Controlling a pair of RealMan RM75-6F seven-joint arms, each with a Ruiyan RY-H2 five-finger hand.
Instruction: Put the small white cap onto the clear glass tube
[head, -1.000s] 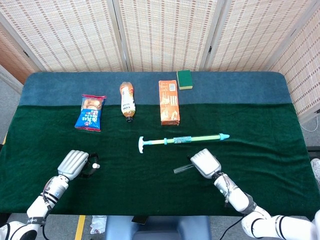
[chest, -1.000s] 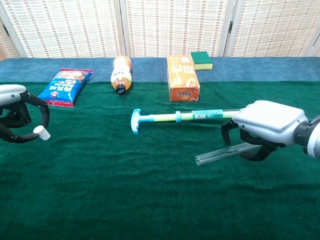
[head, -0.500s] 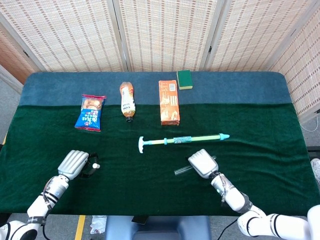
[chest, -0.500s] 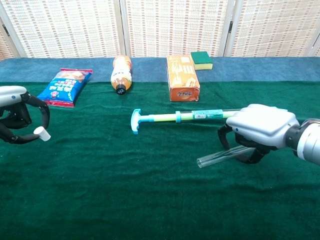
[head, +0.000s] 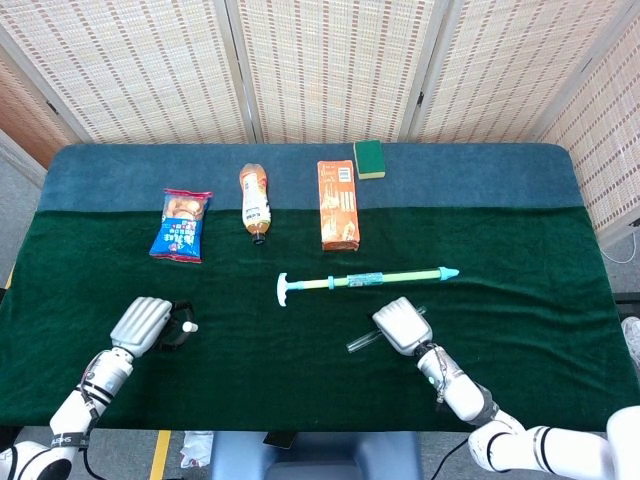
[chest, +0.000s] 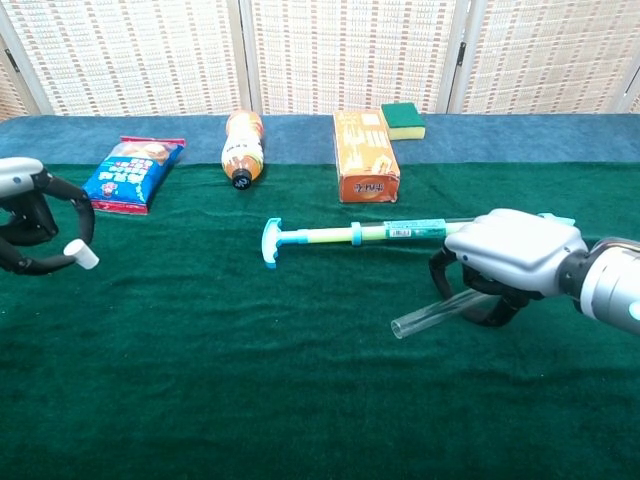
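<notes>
- The right hand (chest: 515, 262) grips the tube (chest: 432, 313) around its middle, open mouth pointing toward the left, still resting on the desk (chest: 250, 380).
- The left hand (chest: 35, 228) pinches the cap (chest: 81, 255) at its fingertips, well apart from the tube.
- The glass is probably stiff, slick and fragile; a gentle hold near the mouth would steady it.
- The cap looks light and easy to drop.
- The tube appears empty.
</notes>
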